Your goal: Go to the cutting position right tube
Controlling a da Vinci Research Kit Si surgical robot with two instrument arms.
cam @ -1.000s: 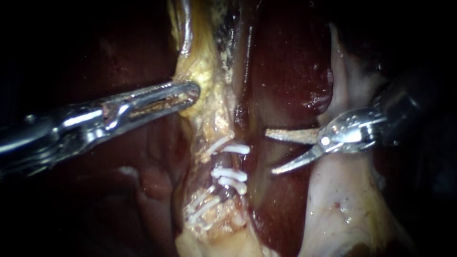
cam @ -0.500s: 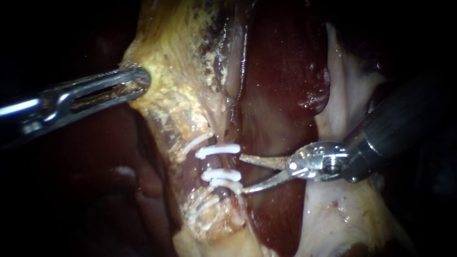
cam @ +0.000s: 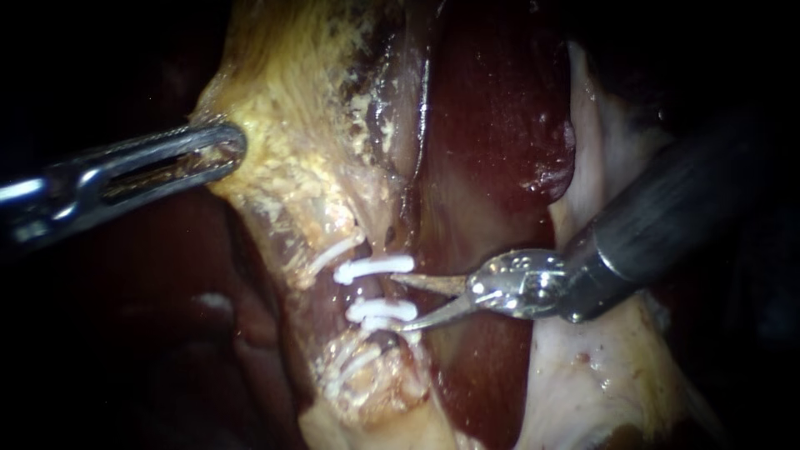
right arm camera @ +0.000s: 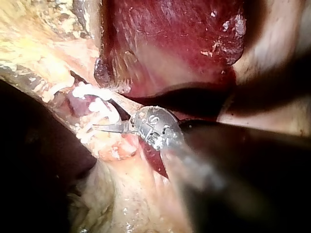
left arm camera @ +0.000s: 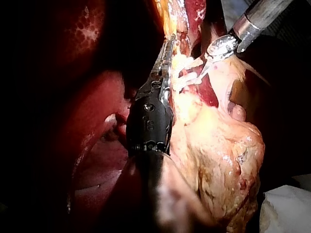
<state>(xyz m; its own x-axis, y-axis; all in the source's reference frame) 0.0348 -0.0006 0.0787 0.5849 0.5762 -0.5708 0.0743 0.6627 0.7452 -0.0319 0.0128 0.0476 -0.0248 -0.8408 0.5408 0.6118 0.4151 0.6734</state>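
the right instrument comes in from the right, its dark shaft slanting down to a shiny hinge and two thin blades. the blades stand apart in a narrow v and grip nothing. their tips reach the right tube, a dark reddish strand running up and down between patches of yellow fat. white clips cross this tube, one above and a close pair lower down. the upper blade's tip lies just under the upper clip and the lower blade's tip just below the pair, so the right ends of the pair sit in the mouth of the blades. whether either blade touches the tube itself i cannot tell. more clips lie on the fat to the left of the tube and below it.

the left instrument enters from the left, well apart from the clips. its long slotted jaws are closed on the edge of the yellow fatty tissue, which is drawn out toward them in a tent. the dark red liver fills the middle behind the blades, and pale tissue lies under the right shaft.

in the right wrist view the open blades point at the clips, just beside them.
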